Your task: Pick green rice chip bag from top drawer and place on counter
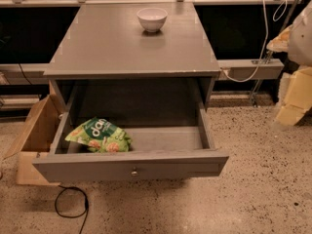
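Note:
The green rice chip bag point(100, 135) lies in the front left of the open top drawer point(131, 164), which is pulled out from the grey cabinet. The drawer's small round knob point(134, 171) is in the middle of its front panel. The counter point(131, 40) is the grey top above the drawer. My gripper point(293, 99), cream-yellow below a white arm, is at the right edge of the view. It is level with the cabinet's front, well to the right of the drawer and apart from the bag, with nothing seen in it.
A white bowl point(152, 19) stands at the back middle of the counter. A tan cardboard box point(34, 135) sits on the floor left of the drawer. A black cable point(73, 206) loops on the speckled floor in front. A white cable point(263, 38) hangs at the back right.

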`<state>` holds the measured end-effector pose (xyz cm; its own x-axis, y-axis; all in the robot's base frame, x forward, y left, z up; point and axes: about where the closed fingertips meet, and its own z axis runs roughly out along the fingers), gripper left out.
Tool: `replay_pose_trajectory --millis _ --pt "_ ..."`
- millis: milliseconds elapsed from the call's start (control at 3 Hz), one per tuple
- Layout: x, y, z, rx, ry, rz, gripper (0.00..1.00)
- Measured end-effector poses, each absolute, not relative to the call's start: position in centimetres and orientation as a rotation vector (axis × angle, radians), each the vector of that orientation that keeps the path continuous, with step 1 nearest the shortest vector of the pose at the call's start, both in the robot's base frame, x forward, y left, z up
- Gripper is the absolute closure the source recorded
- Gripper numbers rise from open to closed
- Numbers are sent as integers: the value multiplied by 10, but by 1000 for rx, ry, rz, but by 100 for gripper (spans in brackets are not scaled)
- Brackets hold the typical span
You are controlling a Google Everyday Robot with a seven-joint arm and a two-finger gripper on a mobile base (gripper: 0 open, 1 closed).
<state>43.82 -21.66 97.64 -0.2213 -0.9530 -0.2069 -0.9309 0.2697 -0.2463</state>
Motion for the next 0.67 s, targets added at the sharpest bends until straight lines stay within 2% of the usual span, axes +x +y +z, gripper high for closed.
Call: replay_pose_trajectory --millis 667 --pt "442 -213 975 -1700 2231 -70 0"
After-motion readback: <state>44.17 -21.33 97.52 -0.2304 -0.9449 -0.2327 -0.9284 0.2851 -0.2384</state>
